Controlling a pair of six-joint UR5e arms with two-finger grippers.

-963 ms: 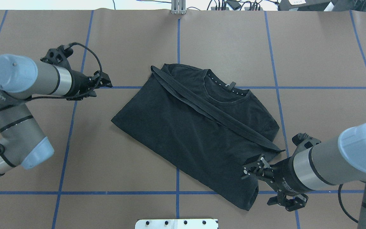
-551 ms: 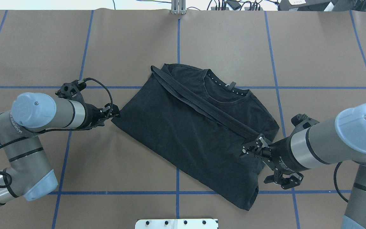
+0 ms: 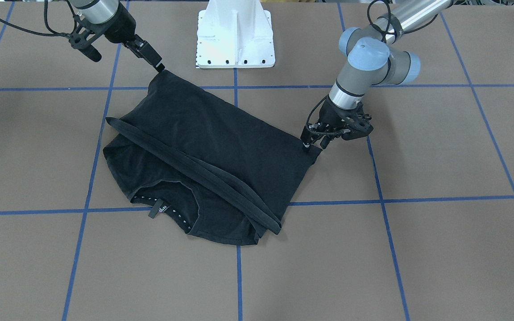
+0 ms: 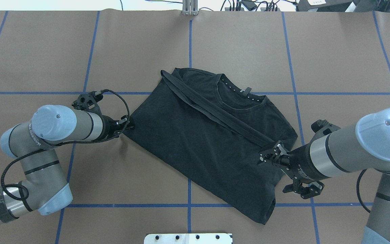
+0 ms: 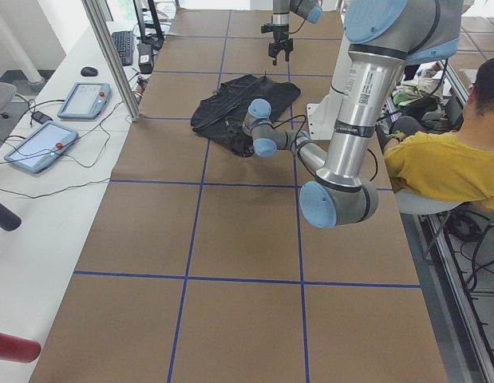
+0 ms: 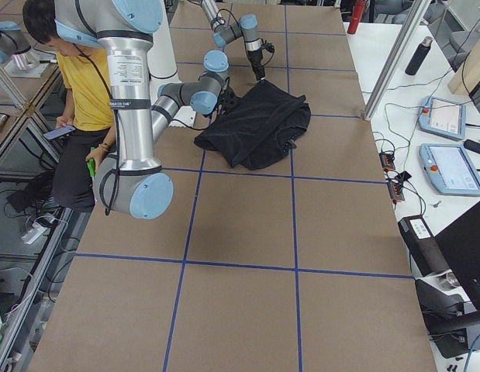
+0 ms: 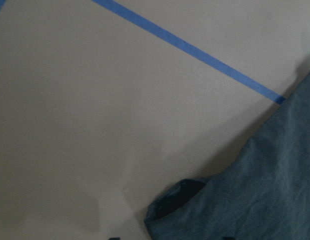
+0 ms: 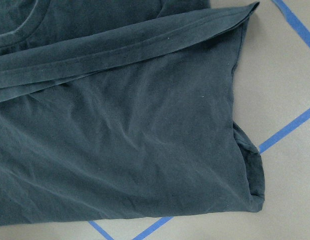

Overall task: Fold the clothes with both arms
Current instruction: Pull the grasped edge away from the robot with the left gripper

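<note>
The black T-shirt (image 4: 201, 145) lies partly folded on the brown table, with a folded band running diagonally across it and the white-dotted collar (image 4: 242, 98) on the far side. The logo is hidden. My left gripper (image 4: 129, 124) is low at the shirt's left corner, fingers apart, touching the cloth edge; it also shows in the front view (image 3: 312, 143). My right gripper (image 4: 266, 156) hovers open above the shirt's right side, holding nothing. The right wrist view shows the cloth (image 8: 119, 140) and some taped table from above. The left wrist view shows the corner (image 7: 265, 190).
The white base plate (image 3: 235, 35) stands at the near table edge, between the arms. Blue tape lines (image 4: 190, 40) grid the table. A person in yellow (image 5: 438, 167) sits beside the robot. Tablets (image 6: 449, 167) lie on a side table.
My left arm swung down and in from the far left until its gripper reached the shirt's left corner. My right gripper moved from the lower right hem toward the shirt's right side.
</note>
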